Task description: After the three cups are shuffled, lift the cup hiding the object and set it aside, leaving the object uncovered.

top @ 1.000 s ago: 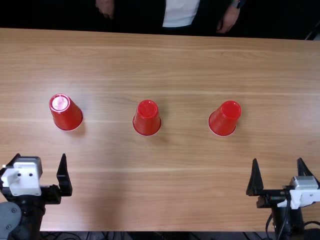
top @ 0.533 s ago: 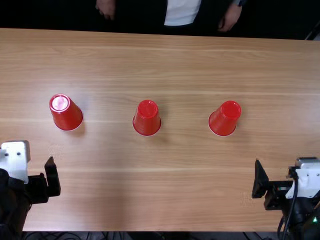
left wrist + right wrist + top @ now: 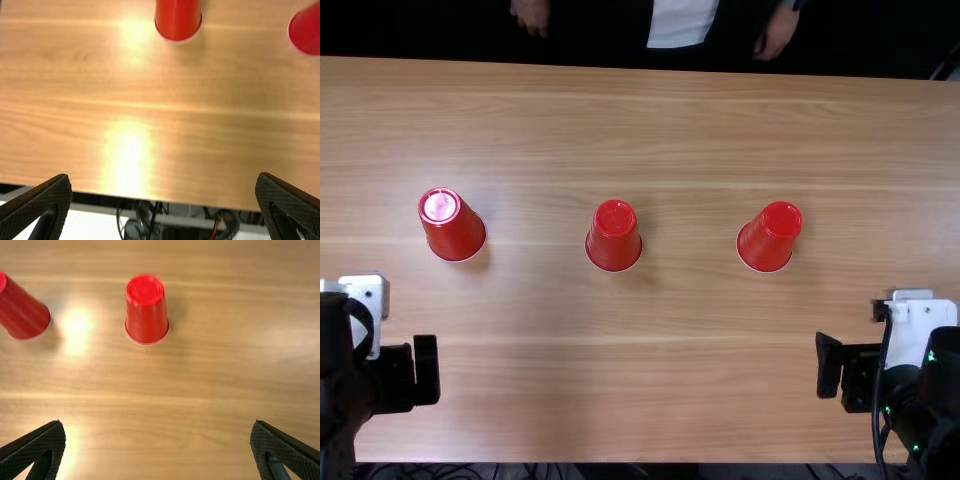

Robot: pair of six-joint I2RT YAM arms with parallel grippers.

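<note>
Left gripper (image 3: 162,177) and right gripper (image 3: 156,422) are both held high above the near edge of the table (image 3: 650,120), each with its two fingers spread wide and nothing between them. Ahead of them, three red cups stand mouth-down in a row across the middle of the table: the left cup (image 3: 450,226), the middle cup (image 3: 614,236) and the right cup (image 3: 769,237). They are well apart from one another, and neither arm touches any of them. The left gripper is nearest the left cup and the right gripper nearest the right cup, with a stretch of wood between each pair. From where I stand the hidden object cannot be seen, and nothing tells which cup covers it. As I judge it, the robot's part has not begun: no cup is lifted or set aside, so the choosing, the reach, the grasp, the lift and the putting-down are all left to do.
</note>
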